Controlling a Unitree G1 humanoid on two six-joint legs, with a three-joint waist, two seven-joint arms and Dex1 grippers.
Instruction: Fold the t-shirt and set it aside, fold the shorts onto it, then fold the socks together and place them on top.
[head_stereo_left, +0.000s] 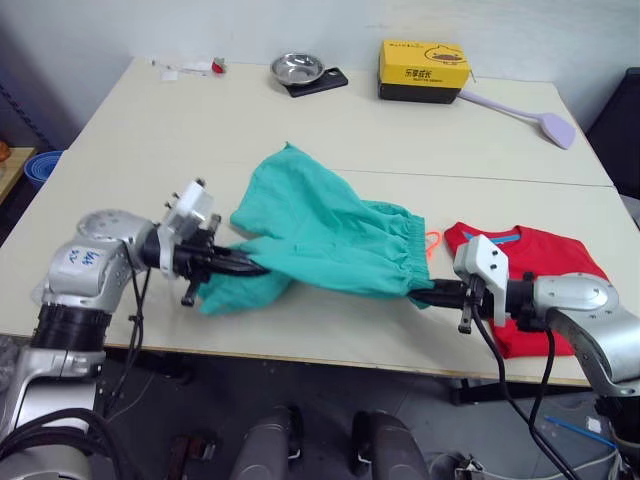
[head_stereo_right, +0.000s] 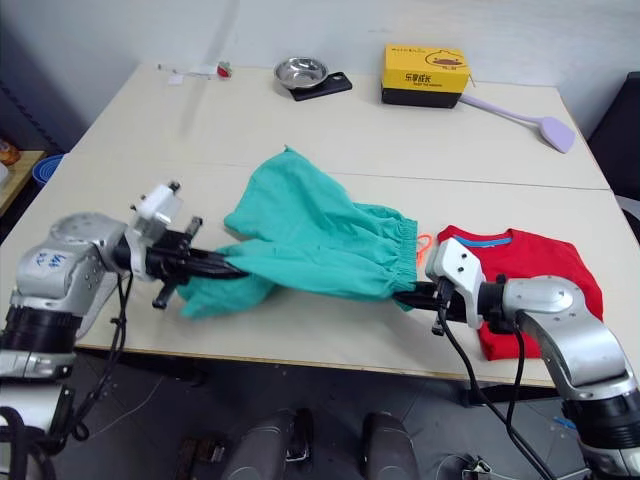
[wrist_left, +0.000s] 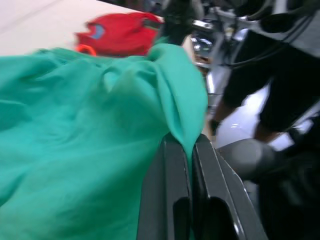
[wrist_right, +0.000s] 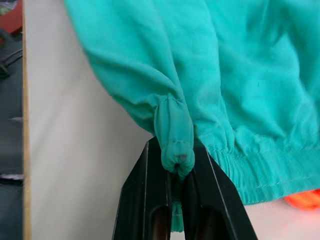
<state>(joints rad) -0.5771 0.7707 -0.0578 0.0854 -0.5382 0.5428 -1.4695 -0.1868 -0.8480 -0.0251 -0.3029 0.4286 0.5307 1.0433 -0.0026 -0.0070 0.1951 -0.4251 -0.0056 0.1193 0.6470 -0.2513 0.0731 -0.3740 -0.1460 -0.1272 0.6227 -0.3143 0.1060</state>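
On the pale desk (head_stereo_left: 330, 130), both end effectors, left (head_stereo_left: 243, 263) and right (head_stereo_left: 428, 293), pinch the shorts (head_stereo_left: 320, 240); next, laying them out flat beside the t-shirt (head_stereo_left: 545, 255) at 3 o'clock.

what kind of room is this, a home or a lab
Most likely a lab or workshop, not a home. The clothes lie on a plain pale work table with loose items along its far side: a yellow box, a small metal bowl and a lilac spatula. Cables trail on the floor below.
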